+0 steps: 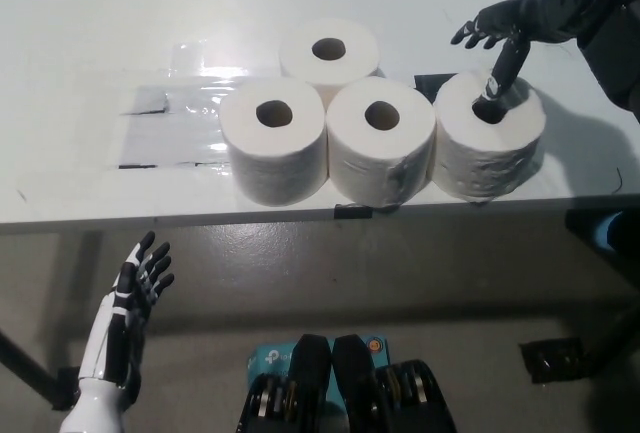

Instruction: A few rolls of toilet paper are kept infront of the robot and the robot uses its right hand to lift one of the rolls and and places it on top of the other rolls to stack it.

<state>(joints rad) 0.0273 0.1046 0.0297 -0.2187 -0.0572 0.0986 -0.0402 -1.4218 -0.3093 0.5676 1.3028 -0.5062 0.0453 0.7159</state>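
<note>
Four toilet paper rolls stand upright on the white table [90,13]. The rightmost roll [490,153] stands just beside the middle front roll [382,158], near the front edge of the table. The black right hand [505,33] is above this rightmost roll, with one finger [497,78] pointing down into the core hole and the other fingers spread apart. The white left hand [130,303] is held in front of the table edge, fingers spread, holding nothing.

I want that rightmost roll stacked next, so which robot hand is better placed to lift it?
Right. The right robot hand already has a finger in the rightmost roll's core; the left robot hand is held open in front of the table.
</note>
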